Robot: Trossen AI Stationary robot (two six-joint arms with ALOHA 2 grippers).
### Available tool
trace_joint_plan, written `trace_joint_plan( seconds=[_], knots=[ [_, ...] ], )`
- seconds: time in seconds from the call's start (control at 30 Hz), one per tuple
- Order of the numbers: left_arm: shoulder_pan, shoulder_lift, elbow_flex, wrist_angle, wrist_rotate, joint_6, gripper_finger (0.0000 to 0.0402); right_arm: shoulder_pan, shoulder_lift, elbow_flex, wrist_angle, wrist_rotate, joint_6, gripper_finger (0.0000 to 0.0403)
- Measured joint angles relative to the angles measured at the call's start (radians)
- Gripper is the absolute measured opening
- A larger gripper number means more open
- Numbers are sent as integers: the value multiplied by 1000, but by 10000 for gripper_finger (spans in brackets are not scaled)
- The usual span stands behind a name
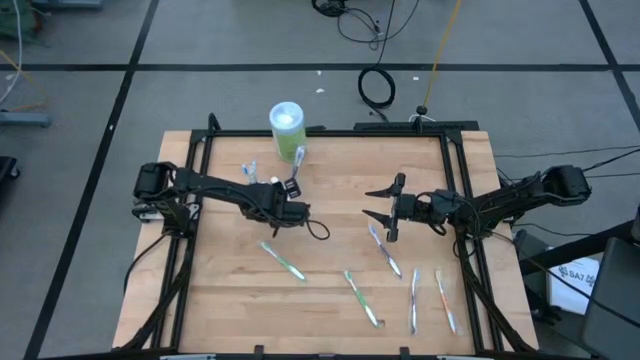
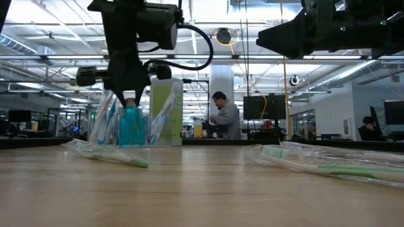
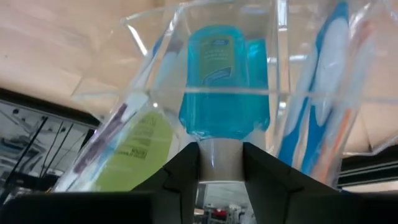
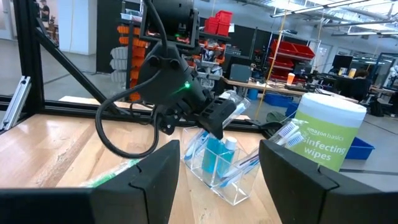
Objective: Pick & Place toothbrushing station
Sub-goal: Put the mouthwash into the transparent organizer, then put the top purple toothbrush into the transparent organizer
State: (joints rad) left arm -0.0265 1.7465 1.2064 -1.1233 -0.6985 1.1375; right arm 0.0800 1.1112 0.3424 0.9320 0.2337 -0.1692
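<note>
Clear plastic holder: stands on the wooden table toward its far left, just in front of a green-labelled wipes canister. The right wrist view shows it holding a blue bottle and several toothbrushes leaning against its walls; the low view shows the same cluster upright on the table.

Left gripper: directly over the holder. In the left wrist view its 2 dark fingers are clenched on the white cap of a blue bottle, whose body reaches into the holder. Whether the bottle's bottom touches the holder's floor cannot be told.

Right gripper: hangs over the middle of the table, right of the holder and well apart from it, fingers spread wide and grasping nothing.

Loose toothbrushes, 5 counted in the high view, all flat on the near half of the table:
- 1 near-left of centre, below the left gripper.
- 1 at near centre.
- 1 just near of the right gripper.
- 2 side by side at near right.

The low view shows wrapped toothbrushes lying in the foreground.

A person stands in the room beyond the table.
</note>
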Motion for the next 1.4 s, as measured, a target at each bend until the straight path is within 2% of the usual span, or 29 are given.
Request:
trace_joint_plan(
  seconds=[0.3,0.43,0.6,0.83,0.97,1.07,1.17,1.23,1.4],
  knots=[
    [0,19,0,37,17,31,188,0,0,0,-3,0,0,212],
    [-8,21,2,65,16,-74,211,0,0,0,-4,0,0,212],
    [-21,21,60,73,113,-217,212,0,0,0,-5,0,0,212],
    [-41,21,200,-9,47,-265,194,0,0,0,-5,0,7,212],
    [-41,18,310,-129,66,-453,191,0,0,0,-3,0,27,212],
    [-41,-13,376,-190,150,-698,191,0,0,0,-2,0,26,212],
    [-30,-91,389,-187,262,-929,191,0,0,0,-1,1,26,212],
    [-26,-148,387,-187,300,-1000,191,0,0,0,-1,5,26,212],
    [-26,-304,386,-165,290,-1081,191,-2,0,0,-2,8,26,212]
  ],
)
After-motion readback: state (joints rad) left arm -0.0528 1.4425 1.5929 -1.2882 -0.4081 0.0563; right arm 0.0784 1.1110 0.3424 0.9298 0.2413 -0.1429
